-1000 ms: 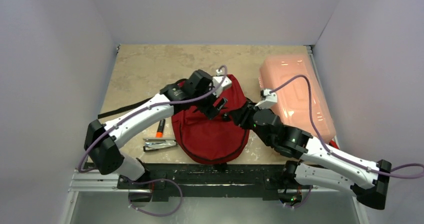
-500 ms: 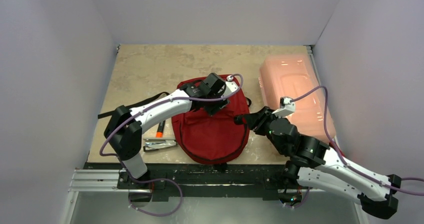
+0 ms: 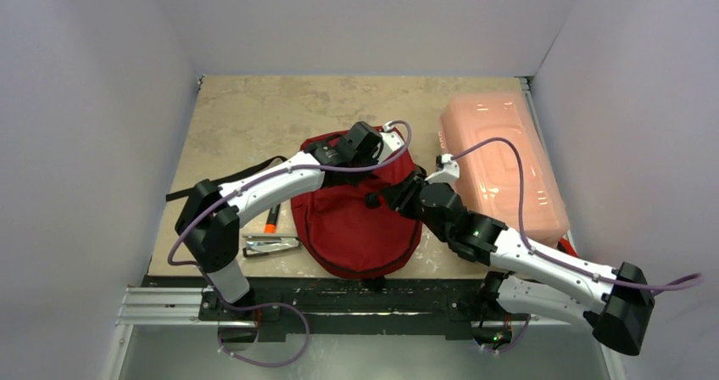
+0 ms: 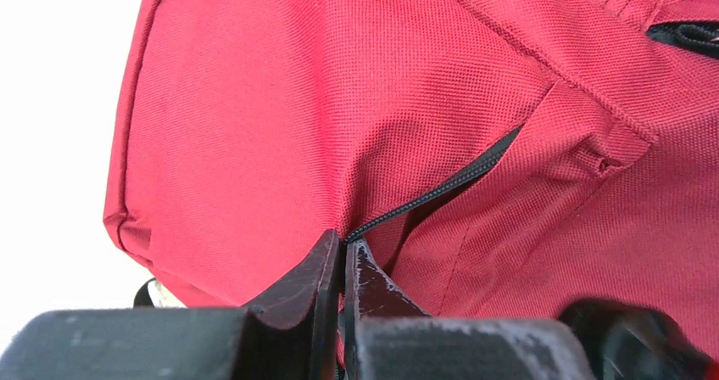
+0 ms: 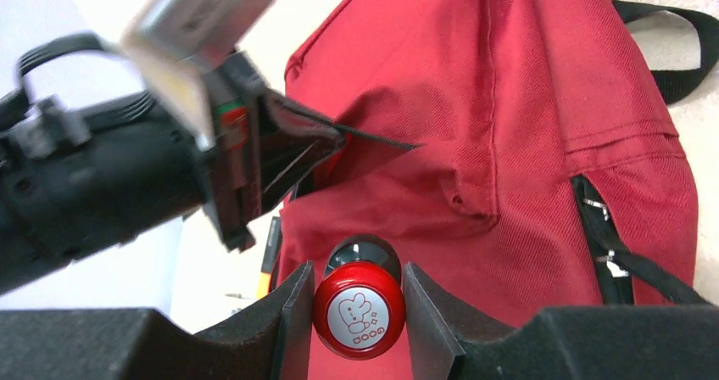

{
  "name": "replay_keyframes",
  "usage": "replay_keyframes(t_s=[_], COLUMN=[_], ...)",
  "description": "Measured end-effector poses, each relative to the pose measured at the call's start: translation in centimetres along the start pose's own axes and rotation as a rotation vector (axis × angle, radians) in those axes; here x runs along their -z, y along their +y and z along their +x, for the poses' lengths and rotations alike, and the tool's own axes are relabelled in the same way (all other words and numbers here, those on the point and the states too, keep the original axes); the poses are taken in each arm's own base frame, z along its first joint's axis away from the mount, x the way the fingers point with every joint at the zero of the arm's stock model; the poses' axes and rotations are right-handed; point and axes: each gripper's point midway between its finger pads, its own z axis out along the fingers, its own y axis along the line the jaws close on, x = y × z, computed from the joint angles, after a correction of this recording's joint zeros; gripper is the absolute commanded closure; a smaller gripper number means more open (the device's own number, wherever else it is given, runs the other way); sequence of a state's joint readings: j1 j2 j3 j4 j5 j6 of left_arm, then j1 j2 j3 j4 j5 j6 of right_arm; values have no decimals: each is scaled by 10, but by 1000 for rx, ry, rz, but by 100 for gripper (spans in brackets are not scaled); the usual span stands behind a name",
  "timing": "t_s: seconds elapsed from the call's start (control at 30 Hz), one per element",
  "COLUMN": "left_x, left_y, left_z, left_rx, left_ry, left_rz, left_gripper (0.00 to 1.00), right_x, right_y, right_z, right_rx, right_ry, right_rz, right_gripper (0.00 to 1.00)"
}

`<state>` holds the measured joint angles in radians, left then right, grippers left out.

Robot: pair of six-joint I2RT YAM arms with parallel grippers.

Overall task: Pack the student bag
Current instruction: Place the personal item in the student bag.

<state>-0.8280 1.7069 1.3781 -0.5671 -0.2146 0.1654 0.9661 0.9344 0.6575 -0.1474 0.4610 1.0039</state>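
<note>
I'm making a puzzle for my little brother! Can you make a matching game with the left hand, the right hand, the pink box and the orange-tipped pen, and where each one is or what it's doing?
Things:
1. left hand
2. right hand
3. pink box
4. orange-tipped pen

Places or states:
A. lies on the table, left of the student bag
B. holds a round red-capped thing
C. pinched shut on the student bag's zipper edge
D. lies right of the student bag

Pairs: 1-C, 2-B, 3-D, 4-A
</note>
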Motion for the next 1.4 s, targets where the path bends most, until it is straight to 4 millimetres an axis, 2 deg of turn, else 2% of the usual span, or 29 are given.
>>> replay_keyframes(t_s=[0.17, 0.33, 0.47, 0.63, 0.77, 0.83, 0.9, 1.0, 1.07, 1.17, 1.3, 1.4], left_x=[16, 35, 40, 46, 46, 45, 45, 45, 45, 45, 46, 47], left_y=[4, 1, -3, -3, 10, 16, 18, 20, 24, 27, 26, 19], left_z=[-10, -19, -19, -20, -14, -12, -11, -11, -7, -4, -7, -10], left_rx=[32, 66, 76, 88, 100, 108, 114, 115, 121, 118, 124, 127], left_ry=[-50, -94, -98, -105, -83, -76, -76, -73, -62, -48, -58, -69], left_rz=[-3, 34, 62, 69, 28, 8, 2, -6, -18, -29, -13, 13], left_gripper=[100, 100, 100, 100, 100, 100, 100, 100, 100, 100, 100, 100], right_x=[-19, -36, -55, -87, -106, -113, -119, -131, -136, -133, -119, -108], right_y=[-2, 6, 15, 22, 32, 36, 39, 50, 55, 53, 45, 39], right_z=[-9, -16, -21, -2, 10, 12, 16, 25, 29, 33, 28, 24], right_rx=[-74, -23, 32, 124, 151, 136, 124, 114, 119, 147, 203, 231], right_ry=[-78, -198, -285, -331, -375, -392, -392, -370, -345, -296, -229, -187], right_rz=[-74, -166, -214, -215, -212, -224, -236, -265, -270, -249, -191, -161], right_gripper=[100, 100, 100, 100, 99, 90, 69, 47, 27, 12, 9, 26])
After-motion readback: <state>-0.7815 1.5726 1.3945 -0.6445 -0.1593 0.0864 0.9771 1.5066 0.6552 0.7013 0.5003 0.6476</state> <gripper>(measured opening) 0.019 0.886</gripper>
